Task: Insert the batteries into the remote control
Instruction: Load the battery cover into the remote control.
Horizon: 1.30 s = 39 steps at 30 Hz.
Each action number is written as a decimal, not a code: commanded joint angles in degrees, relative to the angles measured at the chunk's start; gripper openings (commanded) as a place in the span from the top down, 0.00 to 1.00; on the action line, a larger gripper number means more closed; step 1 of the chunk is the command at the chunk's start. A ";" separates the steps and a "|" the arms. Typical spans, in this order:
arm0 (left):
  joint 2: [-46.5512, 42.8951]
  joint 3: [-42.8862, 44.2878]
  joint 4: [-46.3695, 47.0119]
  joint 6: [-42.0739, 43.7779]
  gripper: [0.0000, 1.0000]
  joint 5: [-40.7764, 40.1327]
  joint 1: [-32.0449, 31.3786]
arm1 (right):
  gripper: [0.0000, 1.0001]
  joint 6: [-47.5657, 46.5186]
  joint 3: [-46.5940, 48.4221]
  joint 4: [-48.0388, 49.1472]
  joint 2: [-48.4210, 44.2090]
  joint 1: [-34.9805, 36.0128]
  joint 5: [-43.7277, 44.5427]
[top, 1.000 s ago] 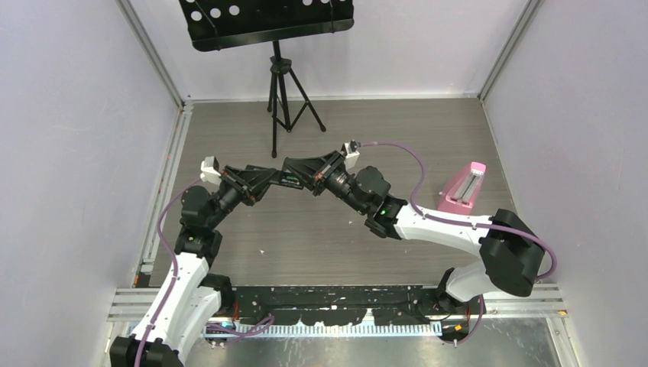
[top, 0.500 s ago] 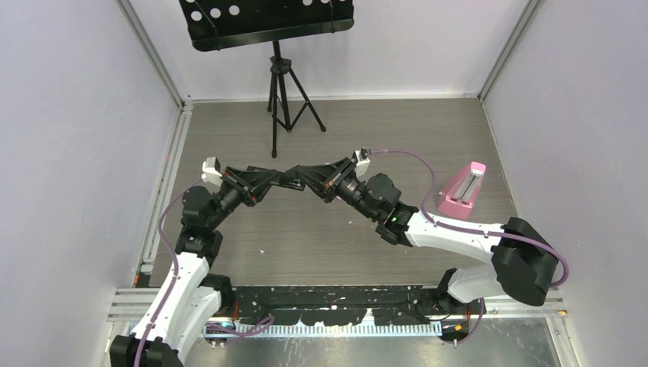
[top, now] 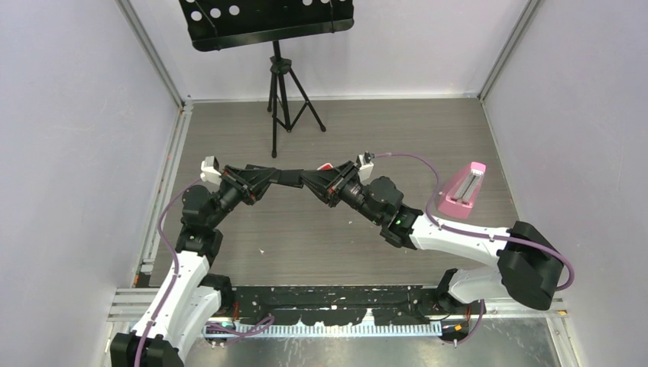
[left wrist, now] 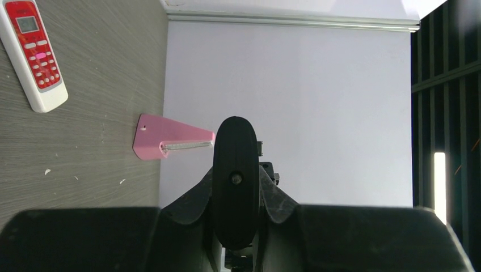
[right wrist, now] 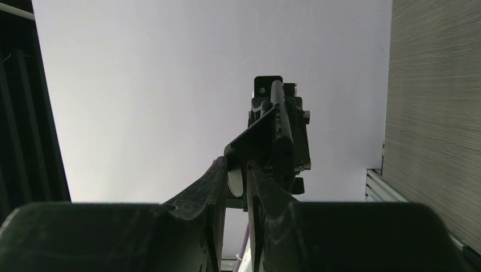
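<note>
On the grey wood-grain counter point(top: 321, 245), a pink wedge-shaped box point(top: 462, 191) lies right of my arms. A red-and-white plastic remote point(left wrist: 35, 54) lies well left of that box. Also left of it, off the counter, my left fingers point(left wrist: 193, 198) pinch a slim black remote point(left wrist: 235, 153). My right fingers point(right wrist: 212, 181) are opening near that black remote's end.

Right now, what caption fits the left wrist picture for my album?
Left gripper clamps a black remote end-on; red-and-white remote and pink wedge lie on the table.
</note>
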 commanded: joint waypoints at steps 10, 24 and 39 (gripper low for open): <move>-2.07 2.52 0.11 1.81 1.00 0.02 -0.14 | 0.71 -2.23 -2.62 -3.97 -5.20 -1.40 2.16; -1.42 2.39 -2.02 2.69 1.00 0.08 -0.14 | 0.44 -4.79 -1.93 -9.44 -6.19 -1.80 1.15; -1.19 3.14 -2.80 3.16 1.00 3.49 -0.14 | 0.38 -11.10 3.38 -12.76 -0.43 -1.81 -6.82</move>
